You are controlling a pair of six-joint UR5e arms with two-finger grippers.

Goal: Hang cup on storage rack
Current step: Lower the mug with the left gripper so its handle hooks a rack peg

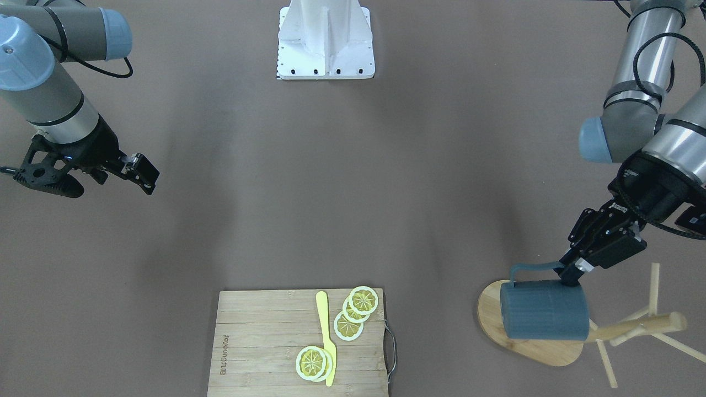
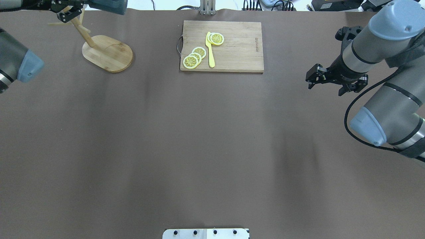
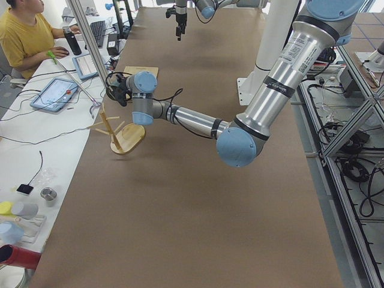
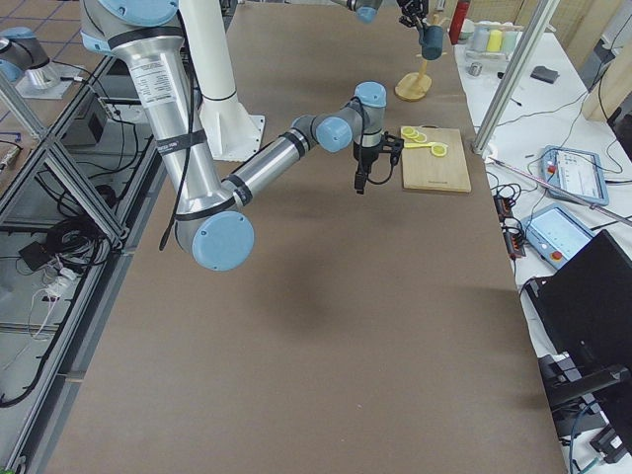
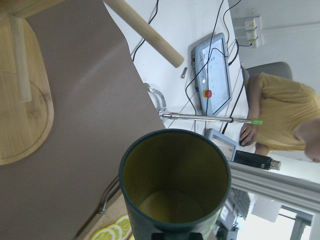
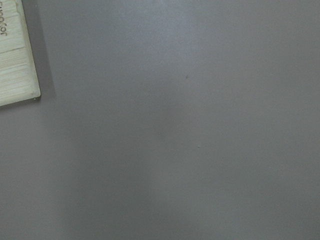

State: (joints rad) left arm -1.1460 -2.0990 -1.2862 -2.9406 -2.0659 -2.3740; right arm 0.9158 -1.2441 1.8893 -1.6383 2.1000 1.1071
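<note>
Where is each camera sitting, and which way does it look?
Front-facing: across the table, facing the robot; its left gripper holds the cup by the storage rack on this view's right.
Overhead: behind the robot, looking forward and down; right gripper on the right, left arm on the left.
Exterior left: table's end; left arm near.
Exterior right: other end; right arm near.
Left wrist: looks into the cup.
Right wrist: looks down at table and cutting board corner.
Shared: front-facing and overhead both show the lemon slices.
</note>
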